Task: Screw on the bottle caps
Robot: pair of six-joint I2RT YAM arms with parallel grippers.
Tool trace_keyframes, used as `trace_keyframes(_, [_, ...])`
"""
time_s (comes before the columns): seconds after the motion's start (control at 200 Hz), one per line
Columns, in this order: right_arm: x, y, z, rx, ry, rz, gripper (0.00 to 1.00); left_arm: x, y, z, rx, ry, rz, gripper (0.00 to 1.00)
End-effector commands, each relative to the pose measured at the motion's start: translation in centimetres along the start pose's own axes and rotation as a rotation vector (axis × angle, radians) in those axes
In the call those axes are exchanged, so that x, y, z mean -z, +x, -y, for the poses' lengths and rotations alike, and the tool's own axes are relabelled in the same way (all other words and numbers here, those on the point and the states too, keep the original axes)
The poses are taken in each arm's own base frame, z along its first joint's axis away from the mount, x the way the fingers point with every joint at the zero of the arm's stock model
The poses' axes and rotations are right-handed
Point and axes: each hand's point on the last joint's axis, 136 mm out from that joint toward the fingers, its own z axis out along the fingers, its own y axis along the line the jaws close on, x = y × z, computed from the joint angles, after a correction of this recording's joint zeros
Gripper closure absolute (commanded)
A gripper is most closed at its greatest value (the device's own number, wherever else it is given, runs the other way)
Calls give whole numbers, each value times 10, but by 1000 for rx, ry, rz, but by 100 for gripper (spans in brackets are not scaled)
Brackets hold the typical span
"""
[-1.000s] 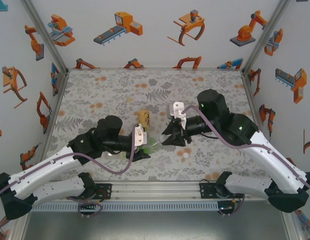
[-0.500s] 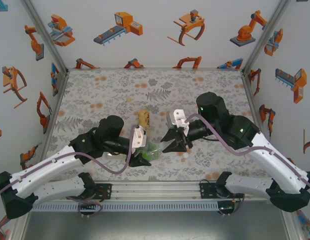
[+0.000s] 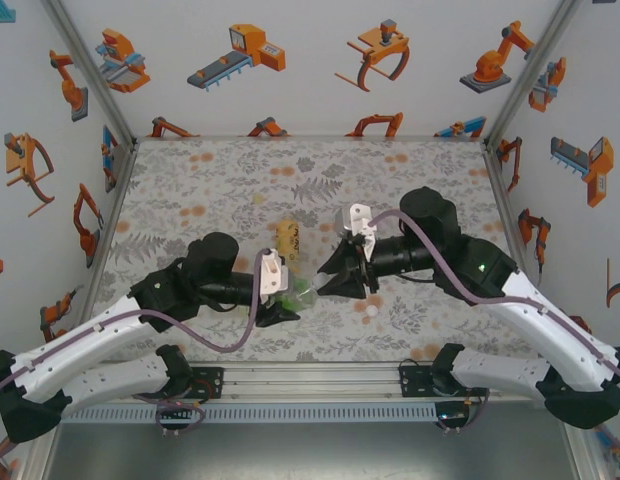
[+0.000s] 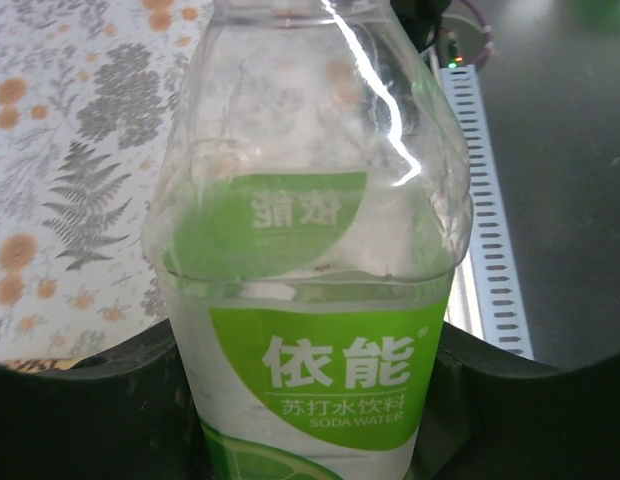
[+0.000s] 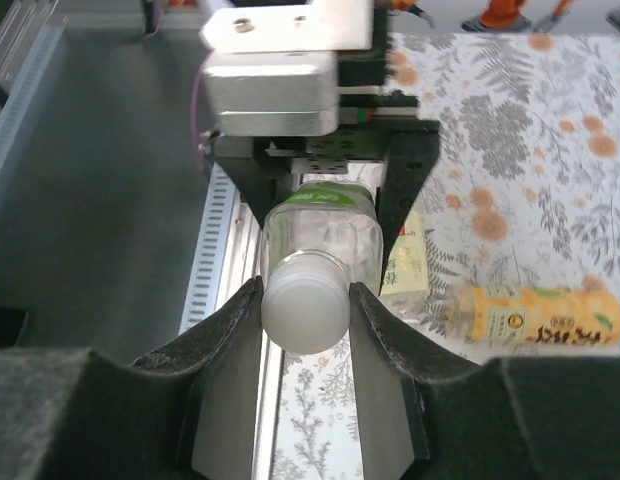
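A clear bottle with a green label (image 4: 320,300) is held off the table, my left gripper (image 4: 310,420) shut on its labelled body. In the top view this bottle (image 3: 302,293) spans the gap between my left gripper (image 3: 287,300) and my right gripper (image 3: 333,282). In the right wrist view a white bottle cap (image 5: 305,310) sits on the bottle's neck (image 5: 320,225), and my right gripper (image 5: 305,298) is shut on the cap, both fingers pressing its sides. A yellow-orange bottle (image 3: 287,238) lies on the table behind them.
A loose white cap (image 3: 370,309) lies on the floral table (image 3: 210,180) near the right gripper. The yellow-orange bottle (image 5: 540,312) and a pale-labelled bottle (image 5: 405,262) lie below the held bottle. A metal rail (image 3: 310,380) runs along the near edge.
The two grippers and the bottle between them dipped toward the near edge, then rose a little. Both grips stayed shut throughout.
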Motion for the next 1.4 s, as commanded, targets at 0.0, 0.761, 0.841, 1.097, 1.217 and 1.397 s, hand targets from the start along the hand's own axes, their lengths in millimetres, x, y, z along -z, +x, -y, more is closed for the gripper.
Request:
trace_keyframes(0.0, [-13,17,27,-280,136,-26,100,11,-47,-34,-78,-184,145,100])
trace_keyframes(0.761, [0,82,111,-1193,742,-35,81,-11,-24,-71,-87,-325,35,100])
trace_keyframes(0.841, [0,71,111,-1150,724,-30,68,-12,-22,-68,-89,-306,32,100])
trace_keyframes(1.097, [17,5,100,-843,610,74,34,-15,-20,-60,-71,-269,53,100])
trace_keyframes(1.217, [30,-26,81,-626,528,118,31,-15,-26,-48,-81,-208,91,100])
trace_keyframes(1.397, [40,-51,35,-319,329,126,33,-12,-40,-27,-99,-89,149,100])
